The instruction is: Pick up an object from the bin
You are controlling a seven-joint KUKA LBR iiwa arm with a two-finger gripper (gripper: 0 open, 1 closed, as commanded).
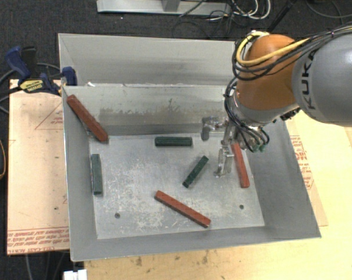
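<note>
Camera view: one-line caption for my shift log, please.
Gripper low in the grey bin's right half, between a slanted dark green bar and a red-brown bar.

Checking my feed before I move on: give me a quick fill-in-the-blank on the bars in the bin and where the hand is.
1. The bin holds ___ red bars in all.
2. The hand is close to a red bar on the bin's ___ side.
3. The tilted bar just left of the hand is ___.
Missing words: three; right; green.
</note>
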